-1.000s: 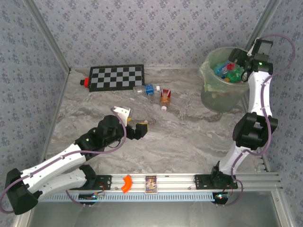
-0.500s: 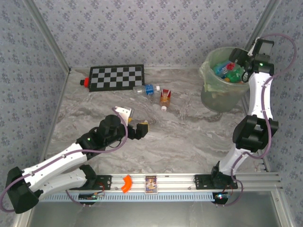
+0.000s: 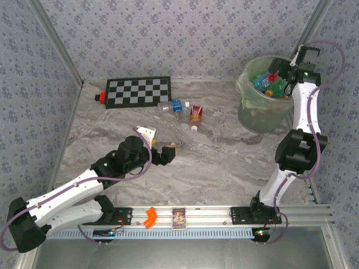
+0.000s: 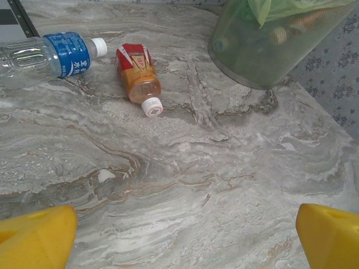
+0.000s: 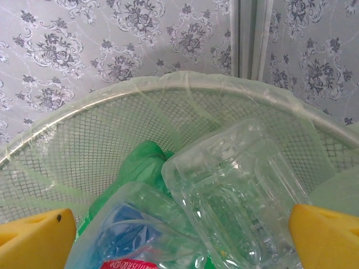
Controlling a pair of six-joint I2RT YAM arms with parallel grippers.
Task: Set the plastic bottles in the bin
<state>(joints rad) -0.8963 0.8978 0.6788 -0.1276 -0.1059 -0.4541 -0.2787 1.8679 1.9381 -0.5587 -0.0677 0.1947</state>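
Blue bottle label (image 4: 67,53) print too blurred to read

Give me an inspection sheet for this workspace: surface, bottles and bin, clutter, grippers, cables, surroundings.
Surface: marbled table, no spills seen.
Job's things: clear blue-labelled bottle and orange-brown bottle lie on the table, apart; bin at far right holds several bottles.
Clutter: checkerboard with red block at its left end; orange piece and card on the front rail.
Grippers: left gripper open, empty, above the table; right gripper open, empty, over the bin.
Cables: a cable loops along each arm, no snag seen.
Surroundings: patterned walls.
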